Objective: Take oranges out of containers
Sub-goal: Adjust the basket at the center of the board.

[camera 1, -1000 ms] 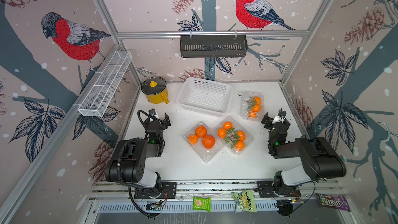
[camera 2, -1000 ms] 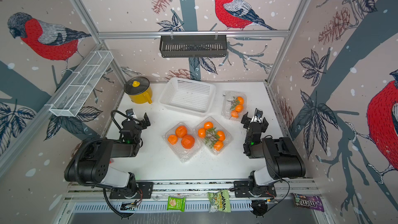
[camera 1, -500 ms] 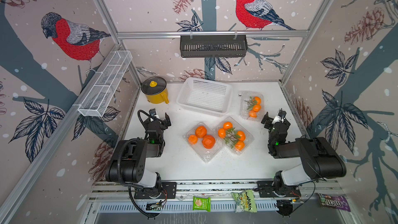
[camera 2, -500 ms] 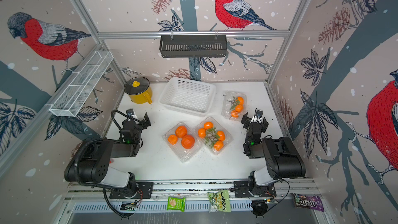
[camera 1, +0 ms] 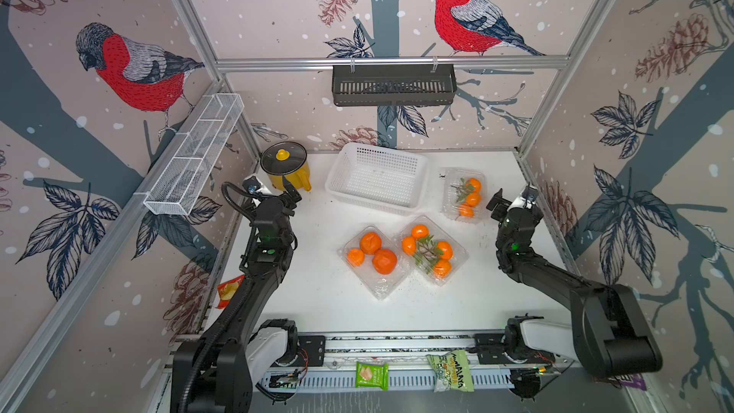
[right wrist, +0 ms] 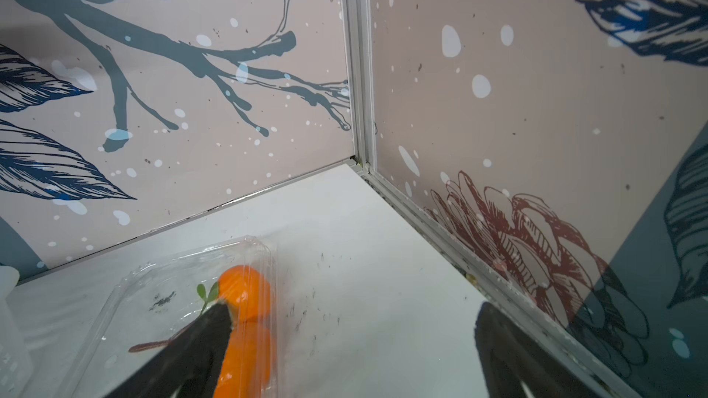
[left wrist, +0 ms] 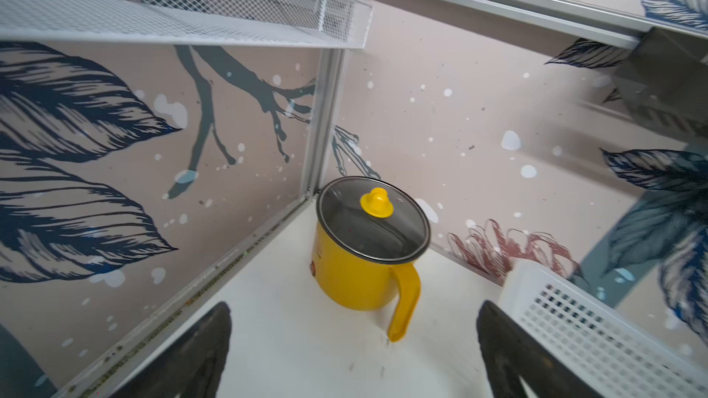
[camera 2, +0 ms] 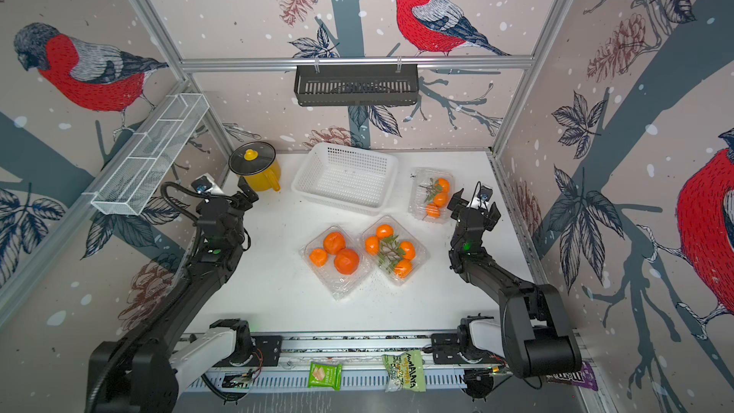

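Pincers both spread, empty; left pincer (left wrist: 354, 317) faces pot (left wrist: 356, 273); right pincer (camera 2: 475, 203) sits beside far container (camera 2: 420, 176), likely my first; oranges (camera 2: 442, 185) all inside; lids (right wrist: 199, 262) look shut.

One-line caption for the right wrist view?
Open right gripper beside a clear container holding oranges on the white table.

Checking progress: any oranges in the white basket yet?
No, the white basket is bare inside; the oranges lie in the clear containers.
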`<state>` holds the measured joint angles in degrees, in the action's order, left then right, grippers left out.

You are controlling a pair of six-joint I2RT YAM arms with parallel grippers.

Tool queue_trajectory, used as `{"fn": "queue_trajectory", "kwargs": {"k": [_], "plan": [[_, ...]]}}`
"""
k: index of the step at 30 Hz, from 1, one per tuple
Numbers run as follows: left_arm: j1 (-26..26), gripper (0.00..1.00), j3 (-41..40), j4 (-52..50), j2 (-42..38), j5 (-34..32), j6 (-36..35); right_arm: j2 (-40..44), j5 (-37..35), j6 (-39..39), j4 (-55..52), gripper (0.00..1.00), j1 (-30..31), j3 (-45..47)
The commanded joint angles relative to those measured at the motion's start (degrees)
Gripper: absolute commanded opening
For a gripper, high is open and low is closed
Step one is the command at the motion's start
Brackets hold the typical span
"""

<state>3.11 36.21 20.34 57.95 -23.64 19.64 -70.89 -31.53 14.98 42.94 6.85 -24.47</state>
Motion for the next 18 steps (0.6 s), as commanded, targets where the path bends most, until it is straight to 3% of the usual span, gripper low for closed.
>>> {"fn": "queue_trajectory", "kwargs": {"k": [1,4,7,11,15,18], "plan": [[-0.21,0.98,3.98,-22.47,-2.08,9.19,11.60,2.96,-2.86,15.99,-18.03,1.00,-1.02,-4.04],[-0.02,0.98,3.52,-24.16,-4.98,20.81,11.93,5.97,9.32,19.32,-21.72,1.00,-3.42,-5.49],[0.55,0.98,-0.37,-20.14,-7.53,26.63,16.21,7.08,16.95,20.55,-25.27,1.00,-2.68,-6.94],[4.56,0.98,-0.28,-17.11,-5.33,29.22,19.80,4.65,18.39,19.09,-33.79,1.00,1.47,-10.68],[12.73,0.98,3.73,-16.85,1.23,26.68,19.97,1.31,19.70,17.11,-38.52,1.00,8.36,-14.00],[13.75,0.98,6.52,-17.43,6.39,28.81,21.55,-3.61,19.24,16.82,-41.55,1.00,14.64,-18.94]]}}
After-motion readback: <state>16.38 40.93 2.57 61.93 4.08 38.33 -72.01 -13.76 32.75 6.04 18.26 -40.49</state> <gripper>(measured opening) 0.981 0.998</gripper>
